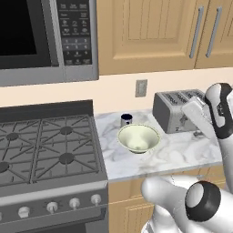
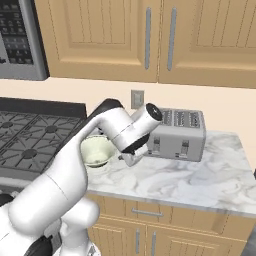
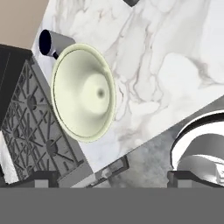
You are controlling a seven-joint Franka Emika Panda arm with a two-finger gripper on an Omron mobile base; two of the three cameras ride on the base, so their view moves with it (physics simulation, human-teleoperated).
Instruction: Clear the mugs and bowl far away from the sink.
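**Bowl and navy mug beside the stove**

Left base view: the bowl (image 1: 139, 138) sits on the marble tabletop (image 1: 182, 154), just right of the stove (image 1: 45, 150); the navy mug (image 1: 126, 119) stands just behind it.

Right base view: the toaster (image 2: 176, 132) stands right of the bowl (image 2: 96, 150).

Hand view: I cannot tell whether the claw (image 3: 111, 177) is apart or together.

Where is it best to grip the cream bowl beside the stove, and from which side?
Probably grip the bowl at its thin rim, coming from above, one finger inside and one outside. It stands upright and open; its flaring sides are too wide to span. Choose the rim away from the navy mug.
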